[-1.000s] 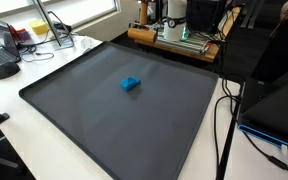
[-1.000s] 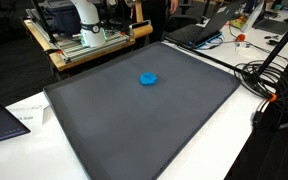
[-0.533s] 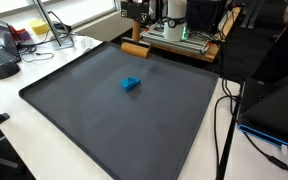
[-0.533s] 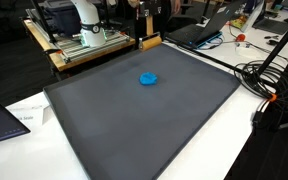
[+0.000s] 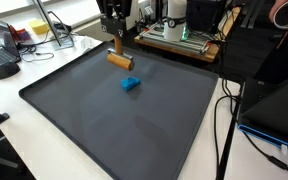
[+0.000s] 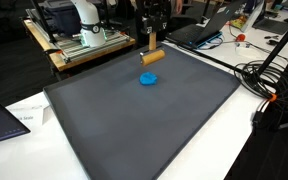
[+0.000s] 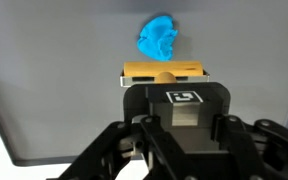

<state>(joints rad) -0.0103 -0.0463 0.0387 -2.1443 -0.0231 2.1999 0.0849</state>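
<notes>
A small blue object [image 5: 130, 84] [image 6: 148, 78] lies on the dark grey mat [image 5: 104, 130] [image 6: 134, 130], in its far half. My gripper [image 5: 115, 36] [image 6: 151, 32] hangs above the mat's far edge, shut on a wooden piece [image 5: 118, 58] [image 6: 152, 54] whose crossbar hangs well above the mat. That piece is a short way behind the blue object, apart from it. In the wrist view the wooden piece [image 7: 164, 71] sits just below the blue object [image 7: 158, 38], and my gripper [image 7: 165, 84] is plainly visible below that.
A wooden bench with equipment [image 5: 184, 40] [image 6: 84, 45] stands behind the mat. Cables [image 5: 224, 110] [image 6: 269, 85] trail along one side. A keyboard [image 5: 4, 68] and desk clutter lie past one corner, and a laptop [image 6: 206, 30] sits near another.
The arm has come in from the back with the wooden piece and lowered it over the mat's far edge, closer to the blue object. The blue object has not moved.
</notes>
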